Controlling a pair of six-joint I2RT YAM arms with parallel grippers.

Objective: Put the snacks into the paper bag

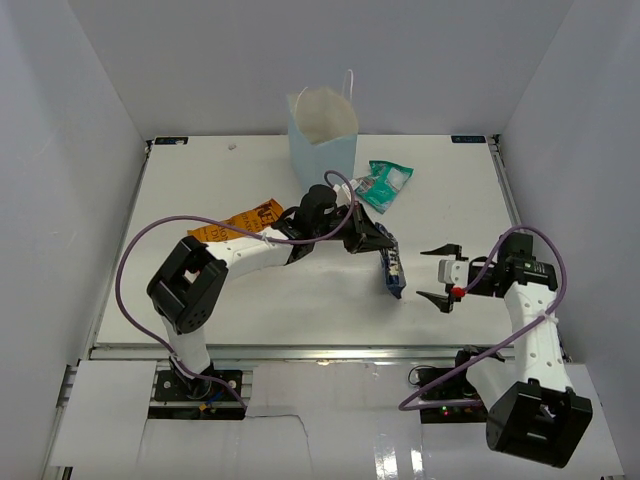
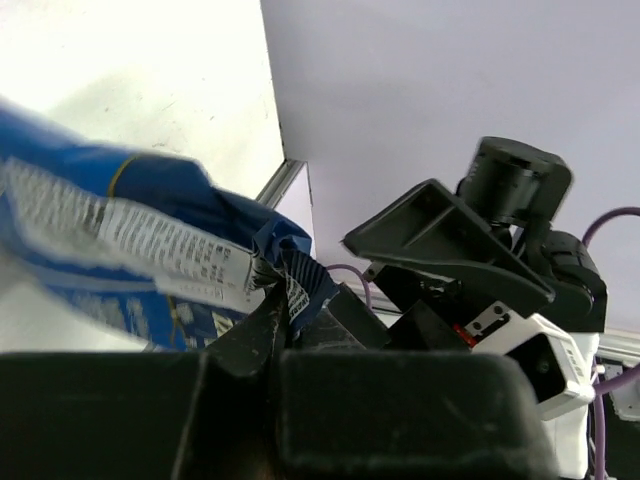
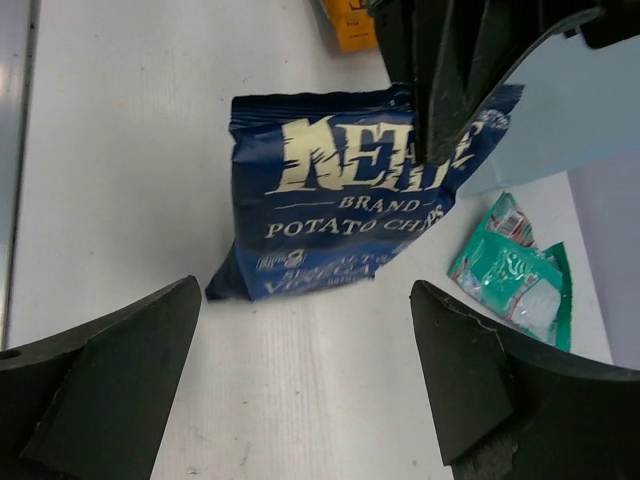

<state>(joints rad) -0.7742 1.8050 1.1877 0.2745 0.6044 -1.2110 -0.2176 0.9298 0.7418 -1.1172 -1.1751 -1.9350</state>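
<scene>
While clamping the blue Kettle chip bag [image 1: 393,272] over white tabletop [image 1: 300,305], left gripper [image 1: 383,243], right gripper [image 1: 438,273] splayed wide, pale grey walls [image 1: 60,150].

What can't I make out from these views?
Top view: bottom of paper bag, hidden by its walls.
Top view: one end of orange packet, under left arm.
Right wrist view: top edge of blue chip bag, behind left pincer.
Top view: print on teal pouch, too small.
</scene>
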